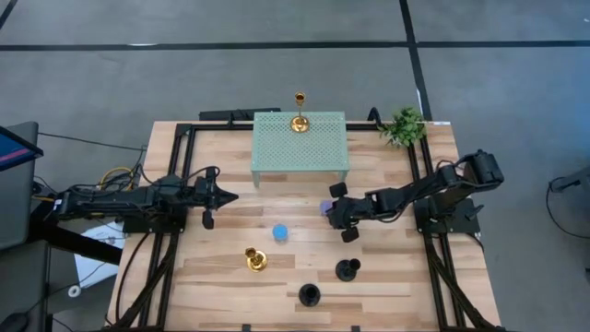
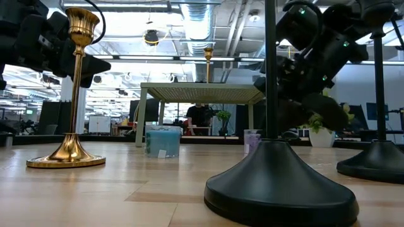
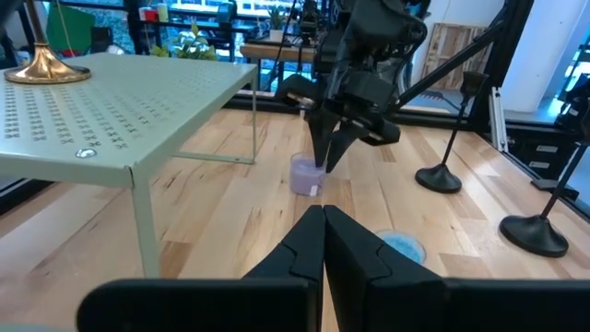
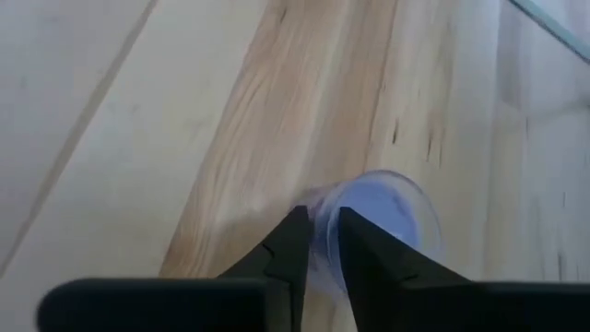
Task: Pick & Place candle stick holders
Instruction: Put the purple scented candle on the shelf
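Note:
A purple squat holder (image 1: 325,208) stands on its base on the table in front of the pale green stand (image 1: 300,148). My right gripper (image 4: 321,242) is shut on it from above. A blue squat holder (image 1: 279,232), a gold holder (image 1: 255,260) and two black holders (image 1: 347,269) (image 1: 309,295) stand on the table nearer the front. A second gold holder (image 1: 300,120) stands on the stand. My left gripper (image 1: 224,195) is shut and empty, over the table's left part. My right gripper pinches the purple holder's wall at its rim (image 4: 324,214), on the side toward the table's right. One finger (image 4: 361,254) seems to be inside the hollow and the other (image 4: 289,242) outside. The fingers slant down from the right. The holder stands upright on the table.
A small green plant (image 1: 404,124) stands at the far right corner. The stand's legs and top take up the far middle. Black rails (image 1: 175,184) run along both sides of the table. A person (image 2: 201,116) shows in the room beyond.

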